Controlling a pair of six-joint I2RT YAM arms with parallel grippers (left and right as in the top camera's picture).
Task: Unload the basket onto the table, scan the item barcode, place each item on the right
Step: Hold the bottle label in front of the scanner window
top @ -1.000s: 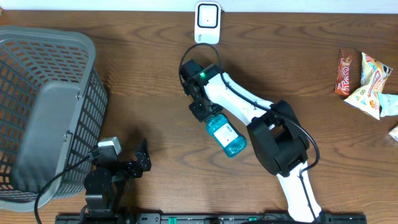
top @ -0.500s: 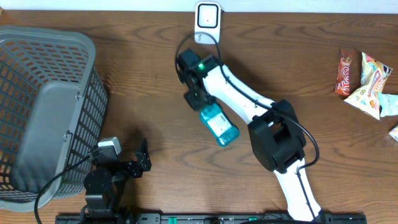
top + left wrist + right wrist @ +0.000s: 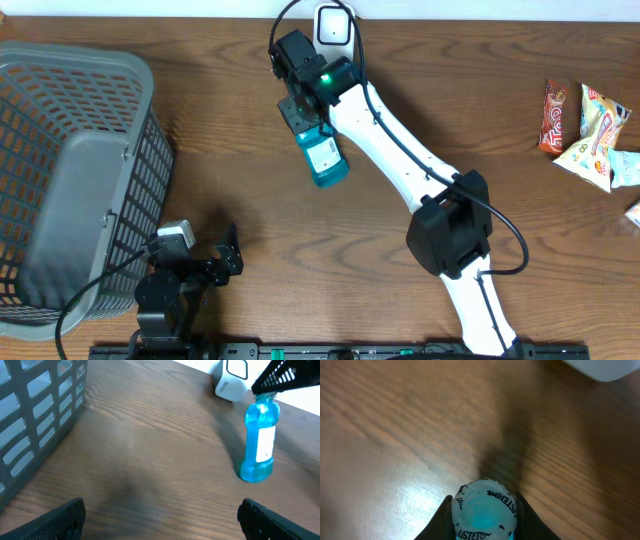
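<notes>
Presentation step, as judged: the right fingers point(image 3: 439, 521) are clamped on the cap of the blue bottle point(image 3: 323, 158), held near the scanner point(image 3: 333, 22); next, its label should be turned toward the scanner face, while the left fingers point(image 3: 60, 517) stand apart, idle.

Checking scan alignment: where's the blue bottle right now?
Overhead view: the blue bottle hangs from the right gripper over the table, centre-back, close to the white scanner at the far edge.
</notes>
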